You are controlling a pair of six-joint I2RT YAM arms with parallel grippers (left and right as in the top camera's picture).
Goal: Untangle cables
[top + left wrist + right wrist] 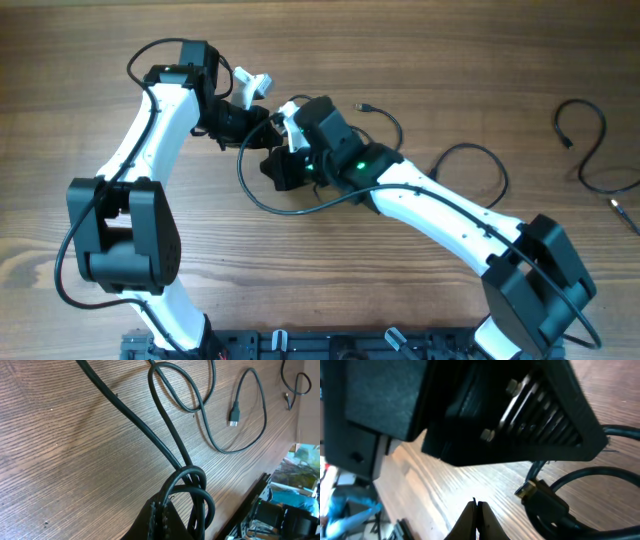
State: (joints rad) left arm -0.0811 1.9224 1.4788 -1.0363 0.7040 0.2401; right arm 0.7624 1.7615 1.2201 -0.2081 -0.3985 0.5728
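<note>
Now: left gripper clenched at the cable tangle, right one shut beside it

Centre-back of the brown wood-grain table [330, 290], the two arms meet tip to tip. The left gripper [161, 512] is clenched on the thin black flexible cables [170, 435]. Several loops bunch right at its fingertips, and two strands run away from there across the wood. Beyond them a strand curls round to a small black plug [233, 414] lying flat on the table (free, nothing touching it).

The right gripper [476, 510] is pressed fully closed, nothing visible between its tips, which sit over bare wood. Just beside it, a curl of cable ends in a gold-tipped plug [535, 491].

From overhead, the right arm's own cable sags toward the near edge, below both wrists. A separate black cord [604, 130] lies in a loose curl well apart, near the table's right edge.
</note>
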